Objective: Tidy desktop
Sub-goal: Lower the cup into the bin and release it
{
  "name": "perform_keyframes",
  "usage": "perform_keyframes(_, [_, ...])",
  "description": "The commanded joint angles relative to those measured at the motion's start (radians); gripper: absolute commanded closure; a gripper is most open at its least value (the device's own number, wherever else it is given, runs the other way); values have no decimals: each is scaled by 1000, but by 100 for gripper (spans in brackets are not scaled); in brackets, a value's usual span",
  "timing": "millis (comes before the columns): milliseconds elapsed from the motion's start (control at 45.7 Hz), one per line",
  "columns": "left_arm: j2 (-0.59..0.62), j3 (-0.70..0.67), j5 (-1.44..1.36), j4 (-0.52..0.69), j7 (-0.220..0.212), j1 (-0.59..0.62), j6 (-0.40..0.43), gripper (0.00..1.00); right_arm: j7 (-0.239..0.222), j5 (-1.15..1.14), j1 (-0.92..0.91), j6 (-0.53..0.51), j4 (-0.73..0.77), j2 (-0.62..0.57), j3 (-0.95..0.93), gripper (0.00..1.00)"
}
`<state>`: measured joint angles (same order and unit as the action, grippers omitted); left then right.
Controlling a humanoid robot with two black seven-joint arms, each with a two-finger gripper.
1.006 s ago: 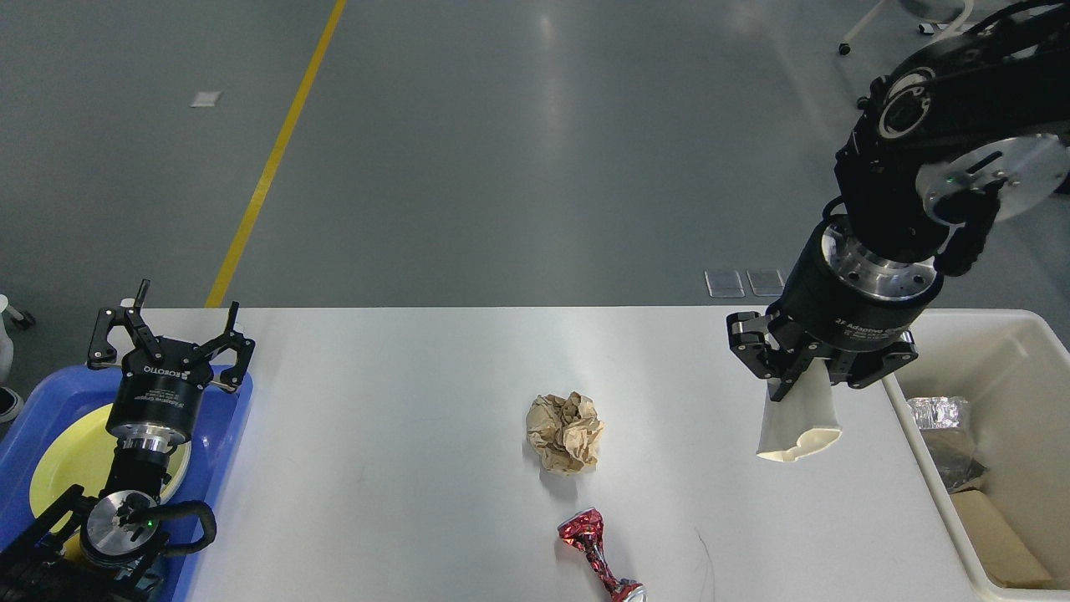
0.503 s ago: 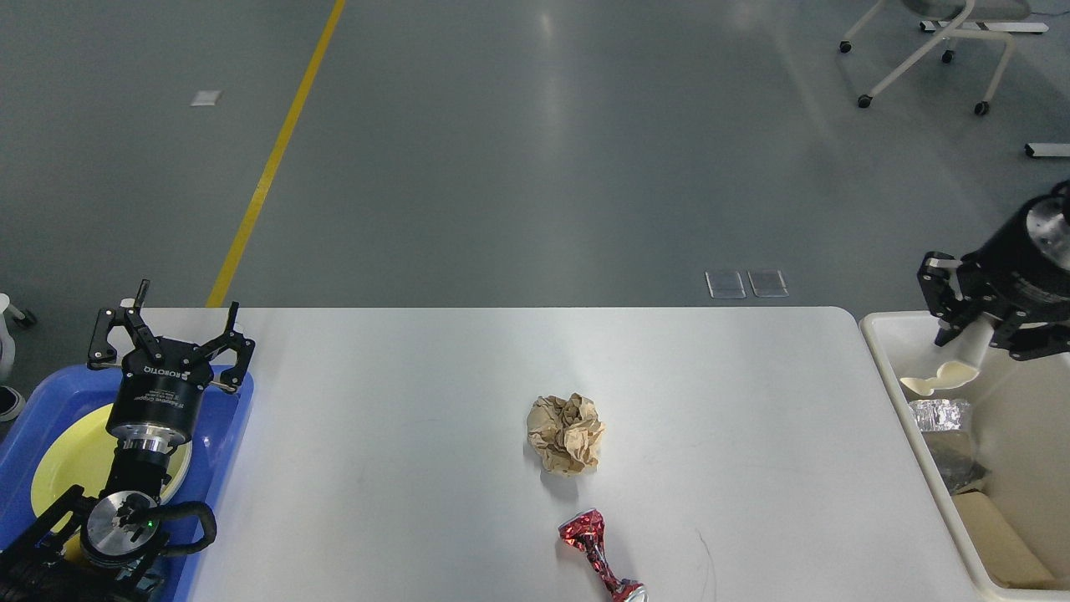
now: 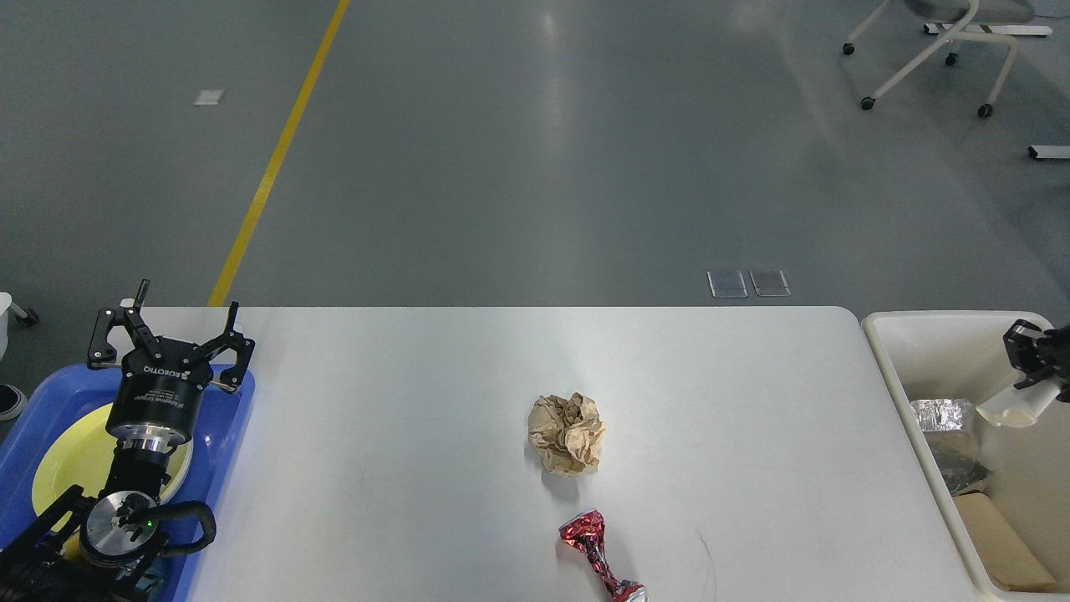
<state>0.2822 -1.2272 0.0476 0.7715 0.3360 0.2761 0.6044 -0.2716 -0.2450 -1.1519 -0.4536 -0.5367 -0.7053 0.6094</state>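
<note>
The desktop [image 3: 418,401] carries crumpled brown paper [image 3: 567,433] and a crushed red can [image 3: 600,558].

Right tool [image 3: 1039,372] swung farther right over the cream bin [image 3: 945,330], carrying the white cup [image 3: 1016,407], arm mostly out of view

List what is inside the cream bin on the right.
The cream bin holds crumpled foil, a dark piece and a tan slab. A white cup, held by the right hand, hangs over it. What lies beneath them is covered.

On the white surface [image 3: 435,393] a crumpled brown paper ball [image 3: 566,433] sits mid-way with a crushed red can [image 3: 600,558] nearer, while the right gripper [image 3: 1039,374] holds a white cup [image 3: 1013,409] over the cream bin [image 3: 936,328] at right.
</note>
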Motion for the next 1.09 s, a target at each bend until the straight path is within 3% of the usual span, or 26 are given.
perform_keyframes(0, [0,0,0,0,0,0,0,4,14,-69,156,156,113,90,-19,100])
perform_keyframes(197, [0,0,0,2,0,0,0,4,11,-79,354,372,274,234,3,100])
perform_keyframes(394, [0,0,0,2,0,0,0,4,11,-77,509,518,380,337,1,100])
perform_keyframes(765, [0,0,0,2,0,0,0,4,9,-66,544,550,383,352,-2,99])
perform_keyframes(940, [0,0,0,0,0,0,0,4,9,-66,546,641,380,354,-3,8])
perform_keyframes(962, [0,0,0,0,0,0,0,4,9,-65,546,654,379,356,-3,0])
perform_keyframes(1071, [0,0,0,0,0,0,0,4,8,-63,549,665,370,360,-5,0])
